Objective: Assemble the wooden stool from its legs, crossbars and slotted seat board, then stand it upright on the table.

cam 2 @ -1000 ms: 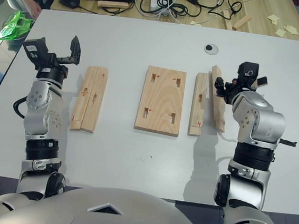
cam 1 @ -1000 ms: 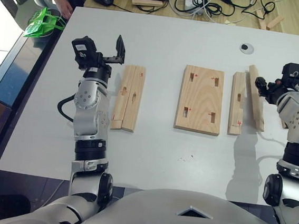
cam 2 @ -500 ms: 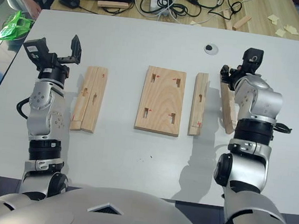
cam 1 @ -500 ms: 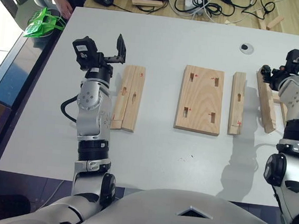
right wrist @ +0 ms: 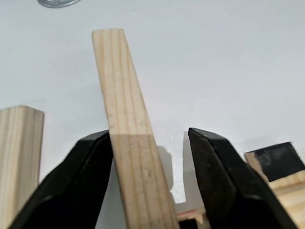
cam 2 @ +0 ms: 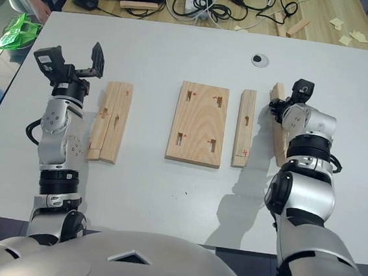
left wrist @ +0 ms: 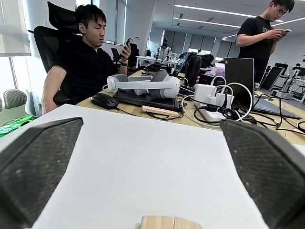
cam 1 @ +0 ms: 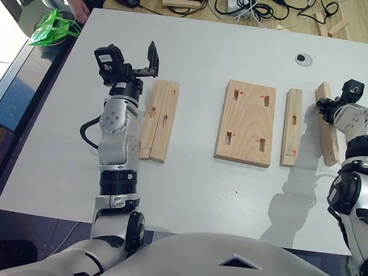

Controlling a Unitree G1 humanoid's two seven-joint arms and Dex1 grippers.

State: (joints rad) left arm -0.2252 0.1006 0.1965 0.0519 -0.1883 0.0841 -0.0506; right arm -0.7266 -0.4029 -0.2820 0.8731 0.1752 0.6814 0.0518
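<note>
Where right pincer straddles, bar runs front-to-back.

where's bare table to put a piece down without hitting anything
Widest bare patch: the near table strip in front of all the wood. Also the gap between the paired boards and the seat board. Crowded right of it: slat, angled piece.
</note>
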